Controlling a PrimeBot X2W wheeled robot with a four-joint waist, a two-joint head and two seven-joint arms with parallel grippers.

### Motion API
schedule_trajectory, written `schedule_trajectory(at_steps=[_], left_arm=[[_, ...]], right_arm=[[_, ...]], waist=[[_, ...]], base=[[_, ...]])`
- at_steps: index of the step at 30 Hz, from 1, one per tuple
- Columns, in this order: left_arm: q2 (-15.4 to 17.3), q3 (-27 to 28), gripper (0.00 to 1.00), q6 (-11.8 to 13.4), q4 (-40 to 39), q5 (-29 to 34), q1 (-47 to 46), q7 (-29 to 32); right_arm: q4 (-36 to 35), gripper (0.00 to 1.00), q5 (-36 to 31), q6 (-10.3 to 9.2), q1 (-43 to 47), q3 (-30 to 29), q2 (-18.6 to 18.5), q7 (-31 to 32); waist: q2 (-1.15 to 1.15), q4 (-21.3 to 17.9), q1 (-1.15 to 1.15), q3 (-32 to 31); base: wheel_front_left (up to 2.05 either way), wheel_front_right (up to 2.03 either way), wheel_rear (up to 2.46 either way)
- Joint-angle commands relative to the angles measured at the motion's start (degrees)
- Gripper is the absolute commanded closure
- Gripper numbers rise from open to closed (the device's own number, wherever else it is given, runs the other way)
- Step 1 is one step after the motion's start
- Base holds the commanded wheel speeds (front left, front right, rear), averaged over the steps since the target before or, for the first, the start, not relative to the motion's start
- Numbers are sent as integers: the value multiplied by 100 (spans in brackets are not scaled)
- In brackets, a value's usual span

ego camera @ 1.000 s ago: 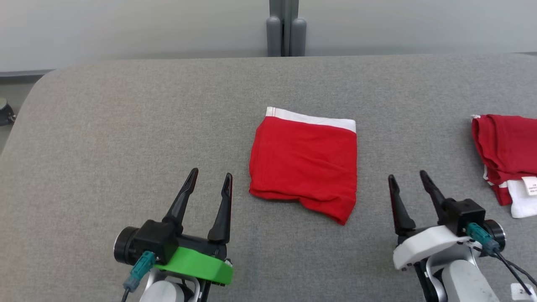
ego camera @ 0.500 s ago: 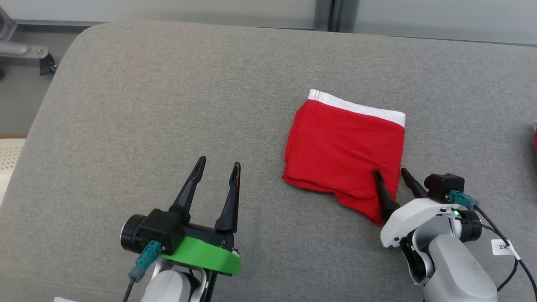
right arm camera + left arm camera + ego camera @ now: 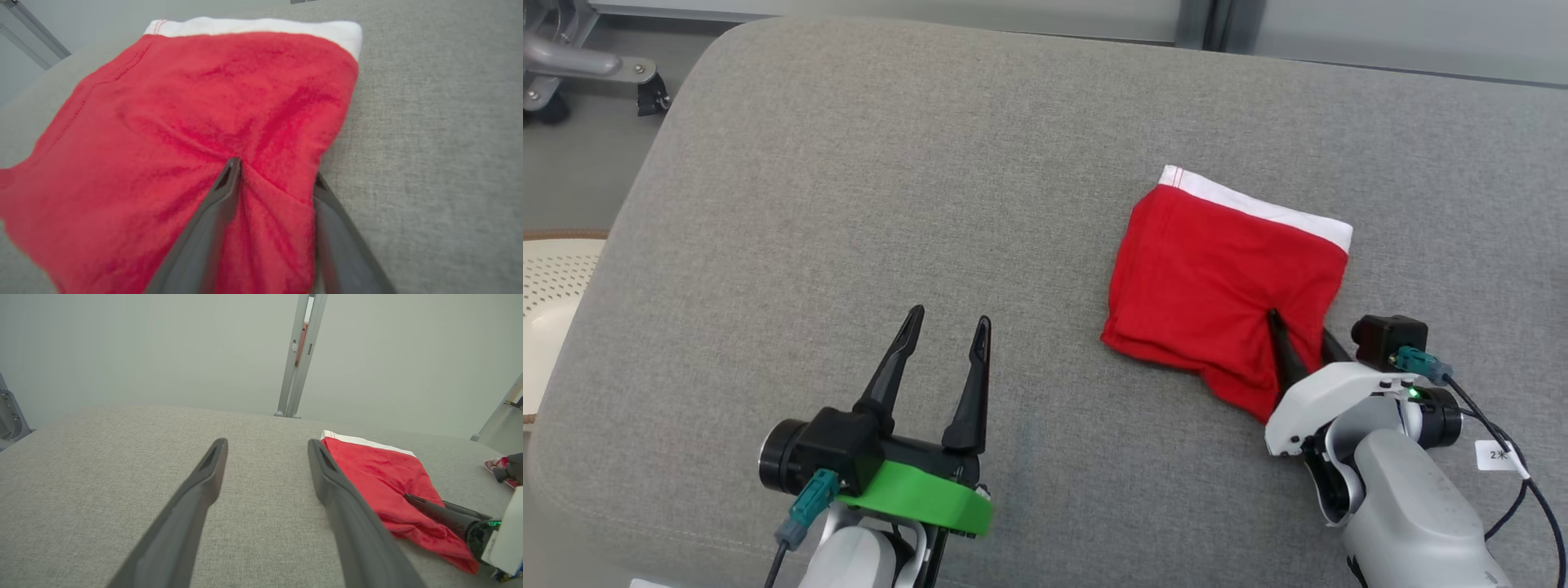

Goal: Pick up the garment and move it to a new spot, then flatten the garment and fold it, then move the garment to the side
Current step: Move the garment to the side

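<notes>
Red garment (image 3: 1225,261) between spread right fingers (image 3: 1284,351)
Right gripper (image 3: 1300,325) is not clenched: one finger presses the cloth's near right part, the other perhaps lies beneath; left gripper (image 3: 952,314) released, well apart, over grey cushion (image 3: 849,204).

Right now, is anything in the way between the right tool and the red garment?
Nothing visible. The right tool straddles the near right edge of the red garment, one finger pressing on the cloth, the other beside its edge.
</notes>
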Motion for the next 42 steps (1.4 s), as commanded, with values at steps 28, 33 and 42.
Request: schedule_trajectory(at_steps=[28,33,42], left_arm=[[24,42,0,-278,-202,556,-703,2],[24,-19,0,-331,-246,616,-922,2],[25,-35,0,-426,-251,806,-1228,2]], right_arm=[[-1592,100,-416,-12,-1398,3928,-4021,363],[-1736,100,-123,-12,-1769,4215,-4871,451],[-1415,100,-6,-11,-2247,3992,-5538,620]], waist=[[0,-2215,0,620],[0,-2372,0,926],[0,-2391,0,1464]], base=[[0,0,0],[0,0,0],[0,0,0]])
